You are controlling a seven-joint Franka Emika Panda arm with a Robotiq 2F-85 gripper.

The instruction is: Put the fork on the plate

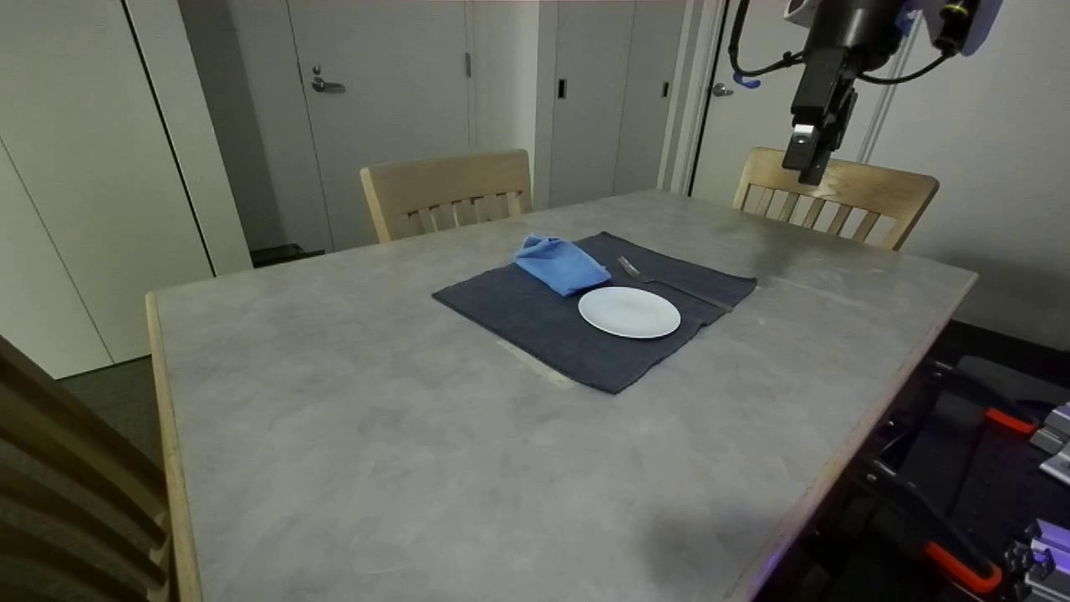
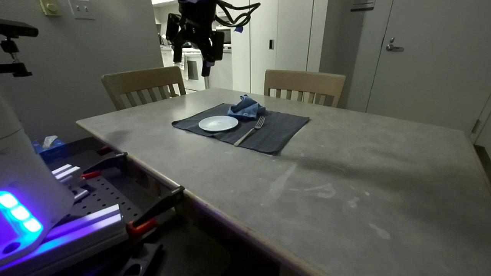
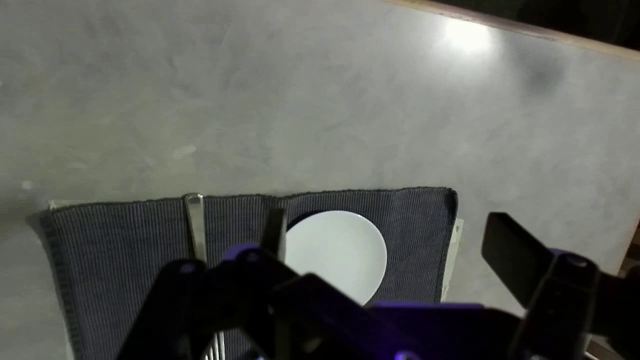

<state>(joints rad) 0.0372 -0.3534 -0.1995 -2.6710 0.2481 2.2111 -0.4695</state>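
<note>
The fork lies on the dark grey placemat, beside the white plate and apart from it. Both also show in an exterior view, the fork with tines toward the napkin and the plate flat. My gripper is raised high above the table, open and empty, with its two fingers apart. In the wrist view the plate shows between the open fingers. The fork handle lies left of them; the fork's middle is hidden behind the gripper.
A folded blue napkin lies on the placemat, near the plate and fork tines. Wooden chairs stand at the grey table's edges. Clamps with orange parts sit along the edge by the robot base.
</note>
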